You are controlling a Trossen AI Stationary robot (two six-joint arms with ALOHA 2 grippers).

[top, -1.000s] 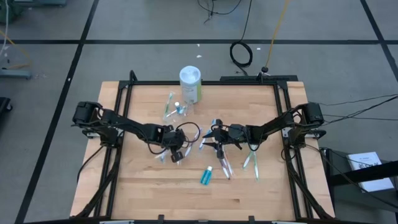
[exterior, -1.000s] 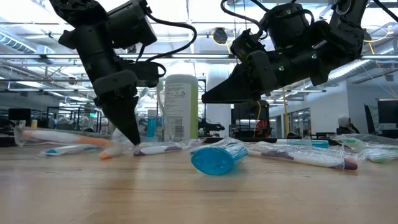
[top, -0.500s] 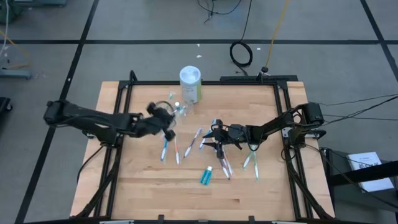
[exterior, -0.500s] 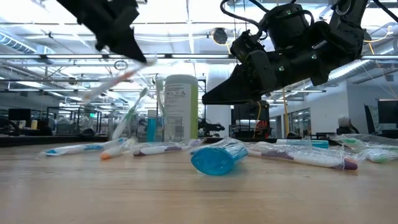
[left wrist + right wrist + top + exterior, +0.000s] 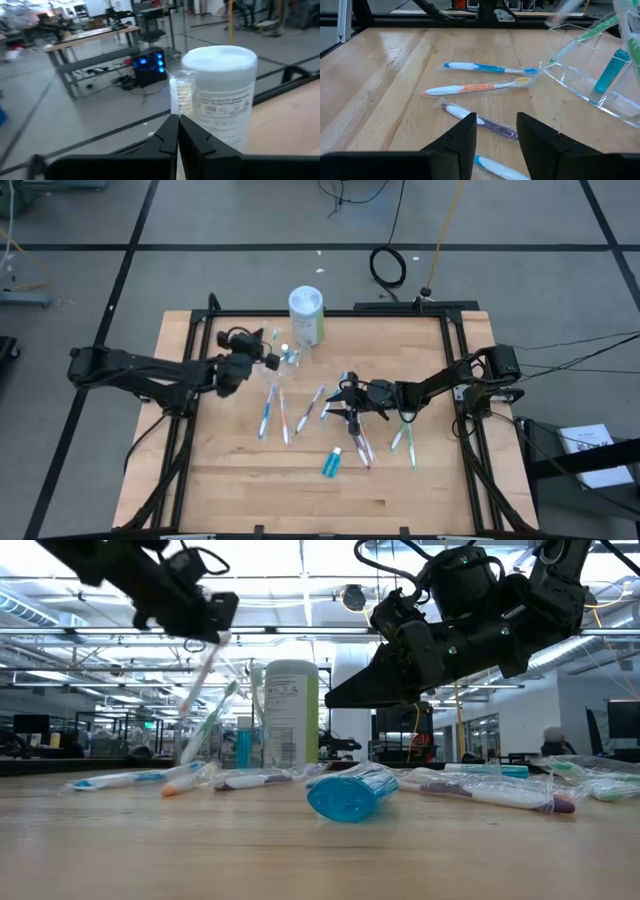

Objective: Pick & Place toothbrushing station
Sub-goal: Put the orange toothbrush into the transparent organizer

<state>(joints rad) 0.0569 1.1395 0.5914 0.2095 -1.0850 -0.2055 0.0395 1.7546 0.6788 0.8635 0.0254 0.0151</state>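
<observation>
The left gripper (image 5: 262, 356) hangs above the table just at nine o'clock of the clear plastic cup (image 5: 289, 358), its fingers pressed together on a wrapped toothbrush (image 5: 202, 678) that slants down from them toward the cup in the low view; the left wrist view shows the two dark fingers closed, with the brush head in its wrapper between them and the white-capped canister (image 5: 306, 315) beyond. The cup already holds a green toothbrush (image 5: 213, 720) and a teal toothpaste tube (image 5: 243, 747). The step in hand looks like the placing half of a pick and place: the brush is lifted and carried, not yet dropped. The next move calls for bringing the lower tip over the cup's mouth, then lowering and letting go without tipping the cup. At about five o'clock of the cup, four loose toothbrushes (image 5: 283, 412) lie on the wooden table (image 5: 200, 470). The right gripper (image 5: 347, 402) waits near the table's middle, fingers spread, over more brushes, with a teal tube (image 5: 331, 462) at its six o'clock.
</observation>
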